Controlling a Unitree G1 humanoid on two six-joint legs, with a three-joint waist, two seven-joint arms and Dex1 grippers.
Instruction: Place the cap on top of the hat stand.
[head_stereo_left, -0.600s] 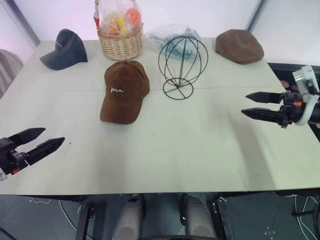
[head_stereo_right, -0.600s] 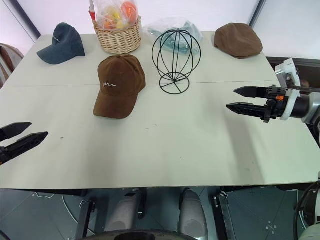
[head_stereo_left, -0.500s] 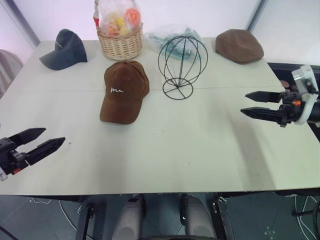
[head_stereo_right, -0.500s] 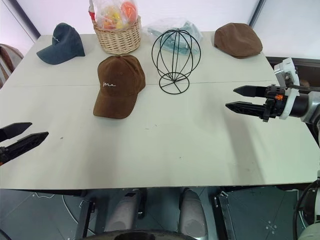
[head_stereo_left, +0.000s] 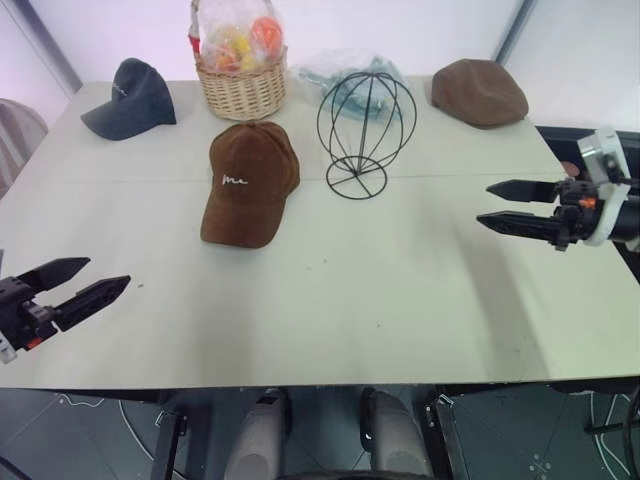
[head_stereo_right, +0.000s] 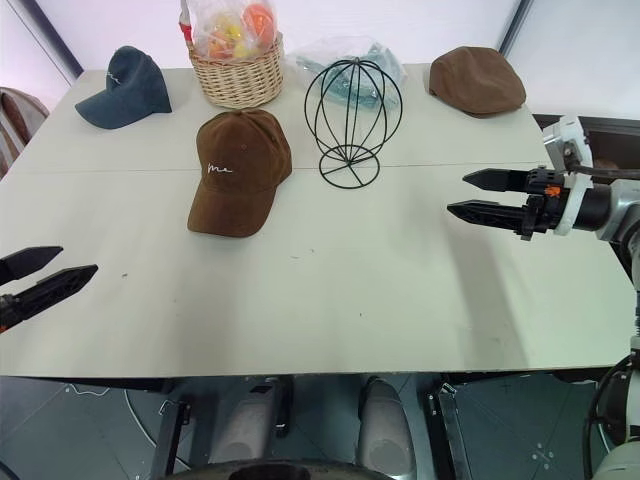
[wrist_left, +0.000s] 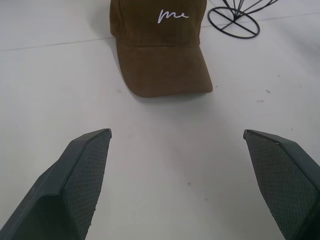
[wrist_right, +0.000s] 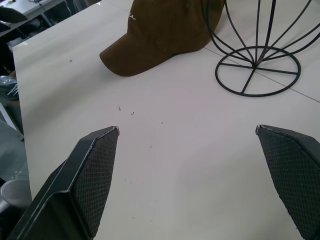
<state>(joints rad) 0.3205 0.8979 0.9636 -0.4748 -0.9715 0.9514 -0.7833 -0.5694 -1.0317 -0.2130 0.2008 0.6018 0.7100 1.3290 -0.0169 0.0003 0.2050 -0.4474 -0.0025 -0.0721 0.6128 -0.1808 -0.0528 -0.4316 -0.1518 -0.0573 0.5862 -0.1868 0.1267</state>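
The cap (head_stereo_left: 248, 180), brown with white script on its front, lies flat on the table with its brim toward me. The hat stand (head_stereo_left: 365, 120), a black wire globe on a round base, stands just right of it, bare. My left gripper (head_stereo_left: 88, 279) hovers open at the table's near left corner, well short of the cap (wrist_left: 161, 50). My right gripper (head_stereo_left: 490, 204) hangs open over the table's right side, pointing left toward the hat stand (wrist_right: 257, 65). Nothing sits between either pair of fingers.
A dark navy cap (head_stereo_left: 130, 98) lies at the back left, and a wicker basket (head_stereo_left: 240, 88) of wrapped fruit stands behind the brown cap. A plain brown flat cap (head_stereo_left: 479, 92) rests at the back right, with a clear plastic bag (head_stereo_left: 335, 65) behind the stand.
My right gripper has edged slightly left. The left gripper, the cap and the stand have kept still.
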